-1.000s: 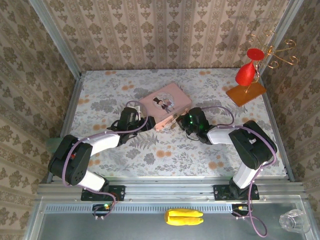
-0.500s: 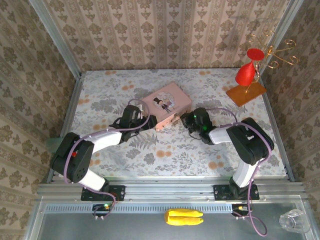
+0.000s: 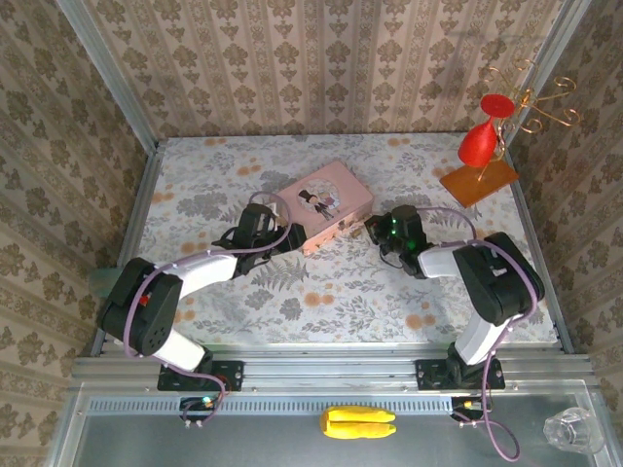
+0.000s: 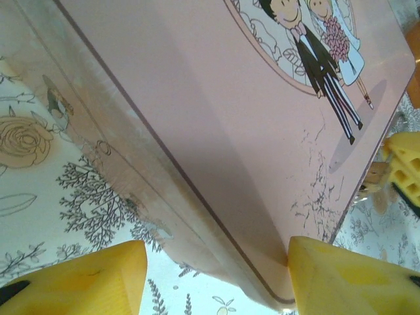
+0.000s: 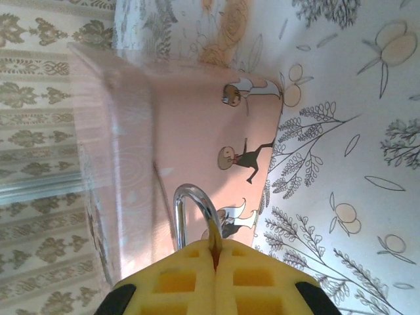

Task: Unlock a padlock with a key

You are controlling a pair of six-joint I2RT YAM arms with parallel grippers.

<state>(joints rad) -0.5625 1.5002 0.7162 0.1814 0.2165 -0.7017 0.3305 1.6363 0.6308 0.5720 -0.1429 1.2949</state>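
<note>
The pink tin (image 3: 321, 199) lies at mid-table. My left gripper (image 3: 288, 236) is at its near-left corner. In the left wrist view that corner of the tin (image 4: 230, 118) sits between my open yellow fingers (image 4: 341, 275); the right one touches the lid's edge and the left one stands apart. My right gripper (image 3: 374, 230) is just right of the tin, shut on the padlock. The padlock's silver shackle (image 5: 190, 207) curves out from between the closed pads (image 5: 262, 275). A brass bit of the padlock (image 4: 376, 176) shows beside the right fingertip. The key is hidden.
A stand with a red ornament (image 3: 479, 141) on an orange base (image 3: 479, 182) sits at the back right. Wallpapered walls and metal rails (image 3: 146, 209) close in the table. A yellow object (image 3: 358, 422) and a clear glass (image 3: 574, 430) lie on the near shelf.
My right gripper has moved right, away from the tin's near edge, still shut. The left gripper has stayed at the tin's corner.
</note>
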